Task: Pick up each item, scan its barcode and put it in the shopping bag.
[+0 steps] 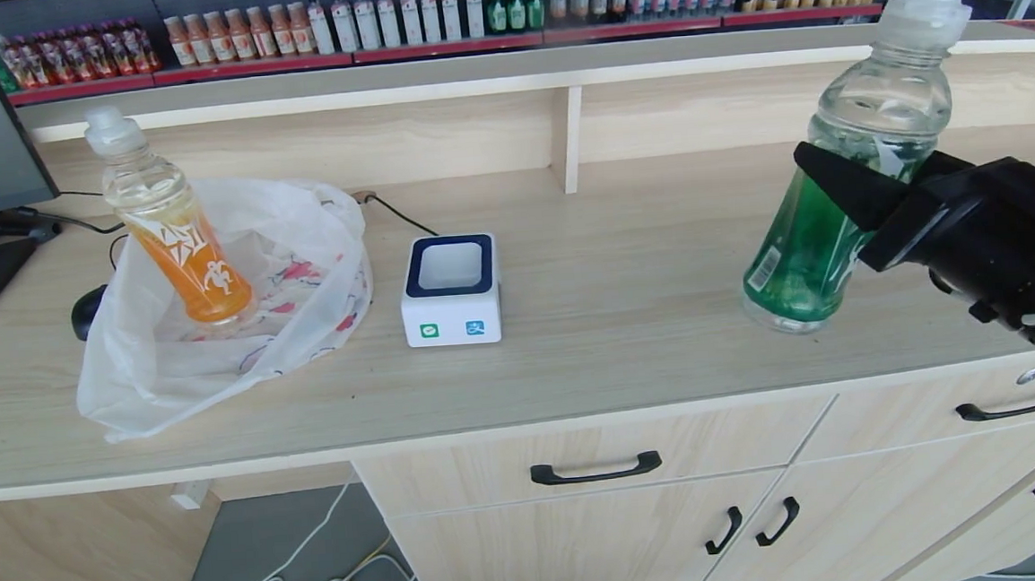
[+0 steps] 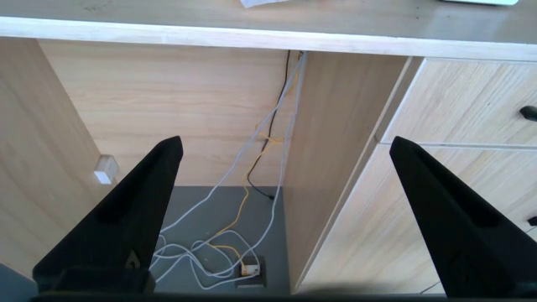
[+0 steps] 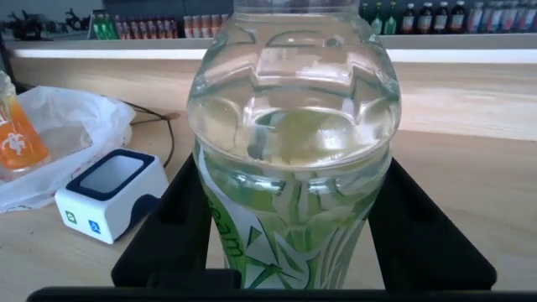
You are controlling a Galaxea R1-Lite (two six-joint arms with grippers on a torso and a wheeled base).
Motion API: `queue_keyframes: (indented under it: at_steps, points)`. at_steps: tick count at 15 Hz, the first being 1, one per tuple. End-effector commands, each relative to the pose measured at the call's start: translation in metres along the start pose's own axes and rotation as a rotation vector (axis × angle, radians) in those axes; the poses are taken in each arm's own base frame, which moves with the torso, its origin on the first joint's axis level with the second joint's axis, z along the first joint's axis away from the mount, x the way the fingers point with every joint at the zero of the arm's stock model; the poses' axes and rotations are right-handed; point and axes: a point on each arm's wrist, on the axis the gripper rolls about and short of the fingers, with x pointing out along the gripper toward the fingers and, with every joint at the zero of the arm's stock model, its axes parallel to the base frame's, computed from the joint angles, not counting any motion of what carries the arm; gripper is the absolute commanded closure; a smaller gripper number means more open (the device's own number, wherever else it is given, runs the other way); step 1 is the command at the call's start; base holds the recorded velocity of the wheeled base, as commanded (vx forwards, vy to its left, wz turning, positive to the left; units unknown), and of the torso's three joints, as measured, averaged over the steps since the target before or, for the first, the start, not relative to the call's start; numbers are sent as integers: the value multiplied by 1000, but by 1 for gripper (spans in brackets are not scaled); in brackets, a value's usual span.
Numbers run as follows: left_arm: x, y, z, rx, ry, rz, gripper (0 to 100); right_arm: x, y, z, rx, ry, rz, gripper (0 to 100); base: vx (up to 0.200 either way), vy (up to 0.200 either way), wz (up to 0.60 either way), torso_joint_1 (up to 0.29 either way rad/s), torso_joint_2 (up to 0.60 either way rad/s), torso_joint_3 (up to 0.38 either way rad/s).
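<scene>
Right hand (image 1: 844,199) is closed around a green-labelled drink bottle (image 1: 803,255), its black fingers (image 3: 168,235) pressing either side of the labelled waist. This bottle leans at the right end of the pale wood-grain desk (image 1: 614,258). Whether its base touches the desk cannot be told. It is clear moulded plastic with rounded, ribbed shoulders and a pale cap, wrapped lower down in glossy green film. A white barcode patch sits low on the label.

Judging by the liquid inside, it should feel fairly heavy for its size. The thin walls would give under a hard squeeze and the film looks slick, so a firm hold at the waist seems best.

Left hand (image 2: 281,218) hangs in front of the desk edge, fingers spread wide and holding nothing.

A small white box scanner (image 1: 450,287) with a dark-rimmed window on top sits mid-desk. Beside it, a soft, crinkled white shopping bag (image 1: 317,249) lies open, with an orange drink bottle (image 1: 177,230) leaning inside.
</scene>
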Motion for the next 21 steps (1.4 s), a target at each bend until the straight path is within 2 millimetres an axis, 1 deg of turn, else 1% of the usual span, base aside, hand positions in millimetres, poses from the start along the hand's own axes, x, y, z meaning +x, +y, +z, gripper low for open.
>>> queue_keyframes:
  at_steps: [1, 3, 4, 5, 8, 11, 13, 16, 20, 21]
  points:
    - [0, 0, 0, -1, 0, 0, 0, -27, 7, 6, 17, -1, 27, 100, 0, 0, 0, 0, 0, 0]
    - [0, 0, 0, -1, 0, 0, 0, -45, 19, 9, 41, -3, 80, 100, 0, 0, 0, 0, 0, 0]
    - [0, 0, 0, -1, 0, 0, 0, -50, 21, 10, 47, -2, 95, 100, 0, 0, 0, 0, 0, 0]
    - [0, 0, 0, -1, 0, 0, 0, -58, 23, 9, 53, 2, 108, 100, 0, 0, 0, 0, 0, 0]
    - [0, 0, 0, -1, 0, 0, 0, -71, 28, 7, 114, 20, 139, 100, 0, 0, 0, 0, 0, 0]
    - [0, 0, 0, -1, 0, 0, 0, -73, 30, 7, 190, 26, 152, 100, 0, 0, 0, 0, 0, 0]
    - [0, 0, 0, -1, 0, 0, 0, -74, 35, 9, 236, 21, 184, 100, 0, 0, 0, 0, 0, 0]
    - [0, 0, 0, -1, 0, 0, 0, -77, 40, 12, 258, 9, 227, 100, 0, 0, 0, 0, 0, 0]
    - [0, 0, 0, -1, 0, 0, 0, -75, 47, 18, 337, 2, 285, 100, 0, 0, 0, 0, 0, 0]
    - [0, 0, 0, -1, 0, 0, 0, -72, 48, 18, 360, 4, 302, 100, 0, 0, 0, 0, 0, 0]
